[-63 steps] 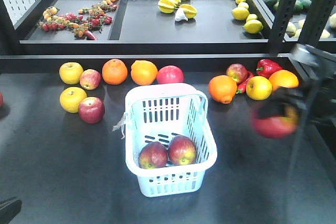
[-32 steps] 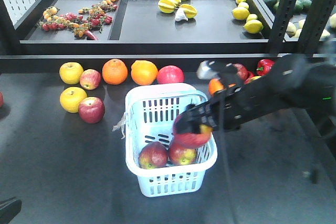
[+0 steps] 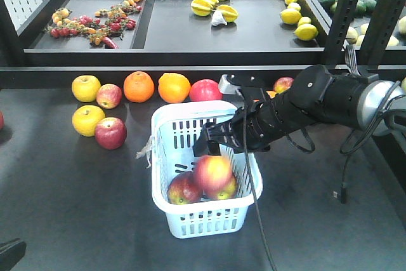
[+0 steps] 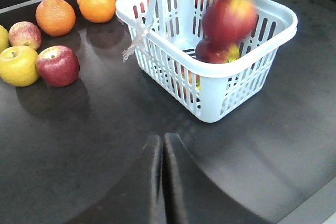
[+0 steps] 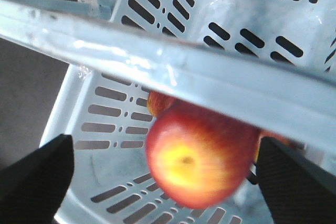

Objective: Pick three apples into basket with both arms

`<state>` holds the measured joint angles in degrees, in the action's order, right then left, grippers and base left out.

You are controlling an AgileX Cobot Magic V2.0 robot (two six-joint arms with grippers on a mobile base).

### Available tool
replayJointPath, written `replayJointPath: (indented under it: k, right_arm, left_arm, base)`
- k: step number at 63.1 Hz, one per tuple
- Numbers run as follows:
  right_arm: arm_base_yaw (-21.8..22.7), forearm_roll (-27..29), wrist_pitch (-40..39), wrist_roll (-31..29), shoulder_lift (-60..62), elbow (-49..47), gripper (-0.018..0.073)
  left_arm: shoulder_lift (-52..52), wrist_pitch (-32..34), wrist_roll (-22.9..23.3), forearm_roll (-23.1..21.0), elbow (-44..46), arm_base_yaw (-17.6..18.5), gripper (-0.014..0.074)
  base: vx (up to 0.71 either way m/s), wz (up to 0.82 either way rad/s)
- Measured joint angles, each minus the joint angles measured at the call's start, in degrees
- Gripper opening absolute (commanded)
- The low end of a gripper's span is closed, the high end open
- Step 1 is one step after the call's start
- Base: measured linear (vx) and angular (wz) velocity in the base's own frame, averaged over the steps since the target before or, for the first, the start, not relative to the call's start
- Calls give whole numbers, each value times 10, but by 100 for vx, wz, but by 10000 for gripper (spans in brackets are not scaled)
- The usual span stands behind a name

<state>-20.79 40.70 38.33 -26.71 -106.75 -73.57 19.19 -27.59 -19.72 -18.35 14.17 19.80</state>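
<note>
The pale blue basket (image 3: 203, 223) stands on the dark table with two apples (image 3: 183, 190) (image 3: 226, 188) on its floor. A third apple (image 3: 212, 172) is blurred in mid-air just above them, inside the rim. My right gripper (image 3: 216, 146) hangs over the basket, open. In the right wrist view this apple (image 5: 202, 153) lies below the handle (image 5: 173, 69) and between the wide-apart fingers (image 5: 37, 182), clear of the left one. My left gripper (image 4: 161, 142) is shut and empty, low over the table in front of the basket (image 4: 220, 93).
Two red apples (image 3: 110, 132) (image 3: 109, 96), two yellow fruits (image 3: 87, 120), oranges (image 3: 139, 86) and a red fruit (image 3: 205, 90) lie left of and behind the basket. Raised trays at the back hold lemons (image 3: 298, 20) and cherry tomatoes (image 3: 95, 23). Black posts (image 3: 346, 11) stand at the right. A cable (image 3: 342, 176) dangles from the right arm.
My right arm swung in from the right edge with the apple to above the basket. Its jaws have opened, and the apple is dropping inside.
</note>
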Motion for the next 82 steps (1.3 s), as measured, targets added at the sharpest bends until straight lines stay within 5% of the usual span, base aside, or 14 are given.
replayJointPath:
  k: [12, 20, 38, 60, 82]
  right_arm:
    - [0, 0, 1, -1, 0, 0, 671]
    - [0, 0, 14, -2, 3, 0, 561]
    - [0, -2, 83, -42, 79, 0, -15]
    - [0, -14, 171, -134, 309, 53, -4]
    - [0, -14, -87, -148, 687, 433, -3]
  left_arm:
    - [0, 0, 0, 0, 0, 0, -8]
    - [0, 0, 0, 0, 0, 0, -8]
    - [0, 0, 0, 0, 0, 0, -8]
    - [0, 0, 0, 0, 0, 0, -8]
    - [0, 0, 0, 0, 0, 0, -8]
  base:
    - [0, 0]
    - [0, 0]
    - [0, 0]
    - [0, 0]
    - [0, 0]
